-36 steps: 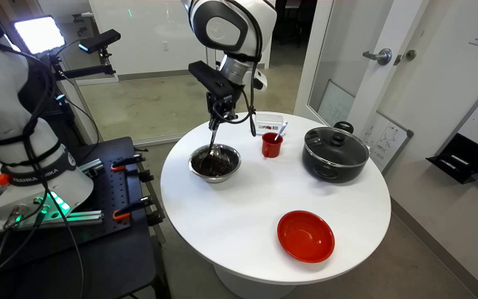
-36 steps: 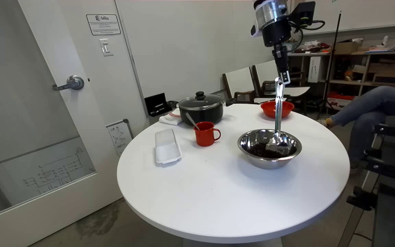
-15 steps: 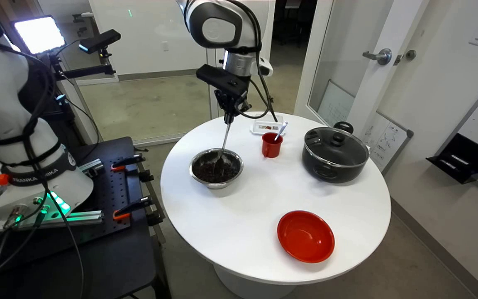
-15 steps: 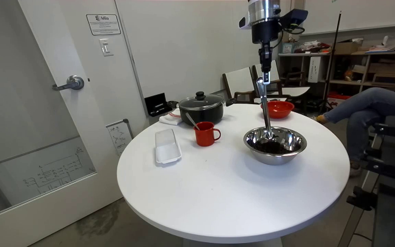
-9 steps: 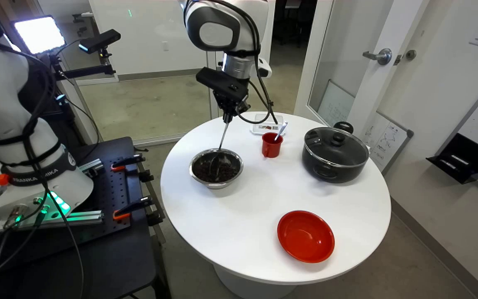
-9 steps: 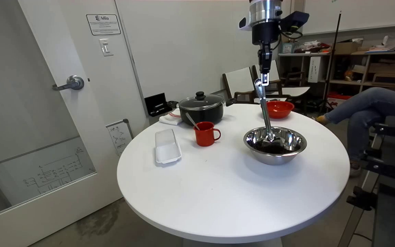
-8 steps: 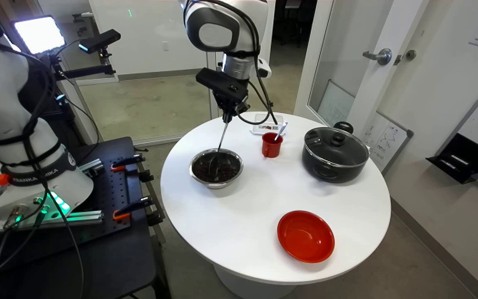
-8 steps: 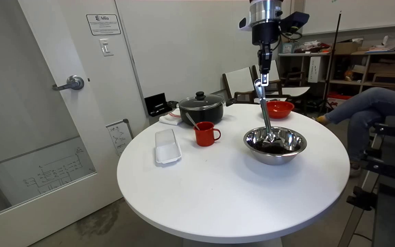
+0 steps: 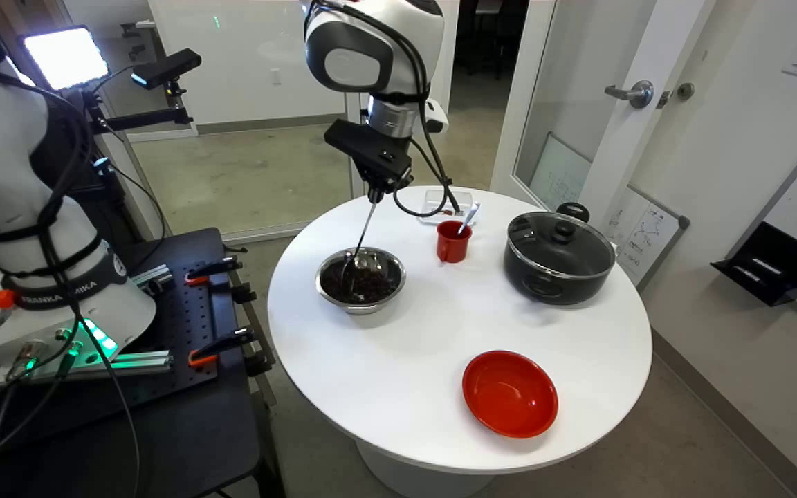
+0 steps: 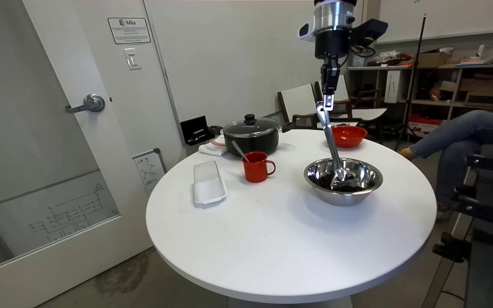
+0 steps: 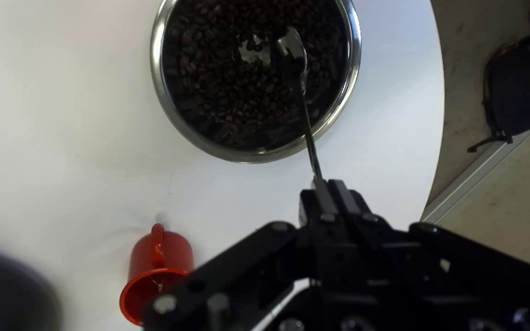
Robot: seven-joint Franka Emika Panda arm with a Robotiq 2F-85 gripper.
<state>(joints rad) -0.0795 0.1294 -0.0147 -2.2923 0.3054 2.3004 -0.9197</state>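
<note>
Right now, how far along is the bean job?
Done: the hand is shut on the long metal spoon, its head inside the metal bowl. Under way: apparently working the dark beans, stirring or scooping, can't tell which. Left: probably lifting the spoon out and releasing it; neither is done. No beans show in the red bowl.

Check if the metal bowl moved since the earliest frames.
Yes, slightly: in an exterior view the metal bowl shifted picture-right, away from the red mug, which stayed put.
</note>
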